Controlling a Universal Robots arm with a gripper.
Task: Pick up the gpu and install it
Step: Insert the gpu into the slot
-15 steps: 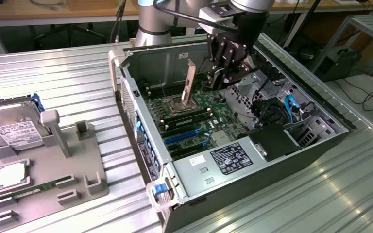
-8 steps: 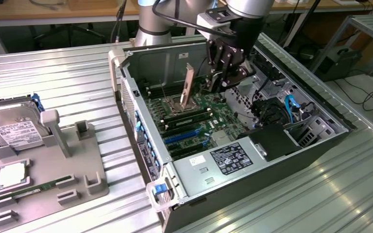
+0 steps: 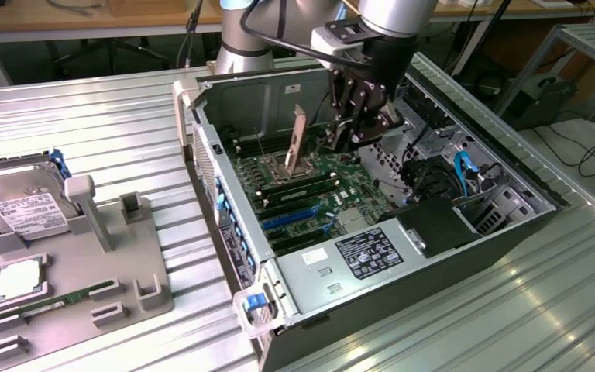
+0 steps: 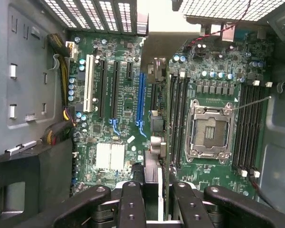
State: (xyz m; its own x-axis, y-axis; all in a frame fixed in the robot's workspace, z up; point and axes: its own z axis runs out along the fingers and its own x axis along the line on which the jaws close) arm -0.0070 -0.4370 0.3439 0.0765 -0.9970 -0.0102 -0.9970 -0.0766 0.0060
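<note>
Brownish laminate and a silvery end bracket mark the gpu point(image 3: 299, 138), which is held edge-down above the motherboard point(image 3: 308, 198) inside the open computer case point(image 3: 504, 194). The gripper point(image 3: 358, 128) is seen clenched on the card's upper edge; in the wrist view the black fingers point(image 4: 133, 204) are pressed against either side of the gpu point(image 4: 156, 118), seen edge-on. The card is not yet seated: in the wrist view it hangs over the board between the long blue expansion slot point(image 4: 142, 102) and the black memory slots point(image 4: 175, 118), and just beside the open CPU socket point(image 4: 211, 129).

Several risks are judged from this pose. If the card is lowered out of line with the blue slot, its edge connector could be driven onto the board or against the memory slot latches. A tilted card could be jammed when pressed. The exposed CPU socket could be damaged by a drifting corner. The end bracket could be caught on the case's rear wall. Since only a thin edge is gripped, the card could slip or twist under insertion force.

On the grey fixture tray point(image 3: 70, 287) outside the case, a hard drive point(image 3: 18, 203) and a green memory stick point(image 3: 44, 306) are seen.
</note>
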